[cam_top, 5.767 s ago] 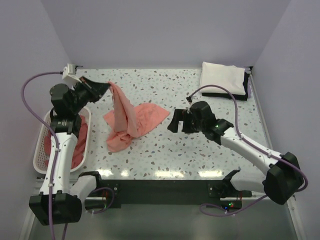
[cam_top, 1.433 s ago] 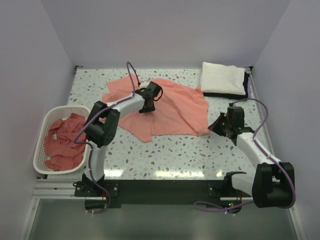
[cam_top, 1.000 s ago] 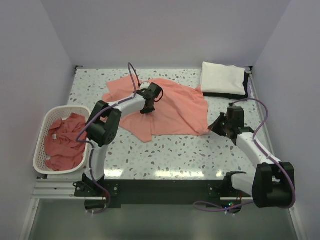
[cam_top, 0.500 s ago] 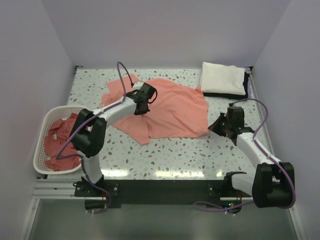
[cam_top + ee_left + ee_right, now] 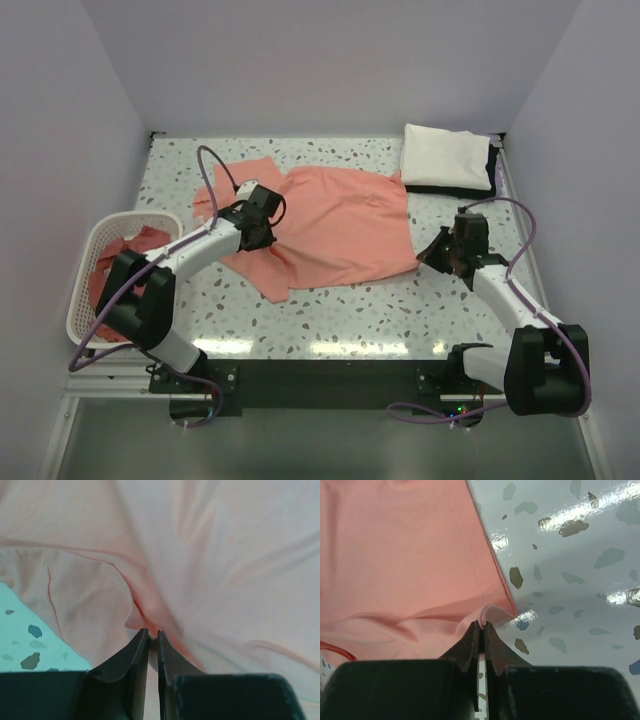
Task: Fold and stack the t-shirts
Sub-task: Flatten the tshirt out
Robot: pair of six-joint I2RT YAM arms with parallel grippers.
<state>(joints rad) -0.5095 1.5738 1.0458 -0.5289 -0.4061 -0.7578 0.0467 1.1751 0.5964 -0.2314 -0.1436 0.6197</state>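
The salmon-pink t-shirt [image 5: 340, 225] lies spread on the worktop [image 5: 330, 310] between my hands, left hand [image 5: 152, 632] closed on a ridge of cloth, right hand [image 5: 483, 625] closed on the hem corner at its fingertips; it looks thin and limp, and I judge it best taken by hems and corners.

I have my left fingers [image 5: 136, 657] pinched tight on the t-shirt [image 5: 345, 220] at its left side. My right fingers [image 5: 468, 647] clamp its near-right corner. Both arms reach low.
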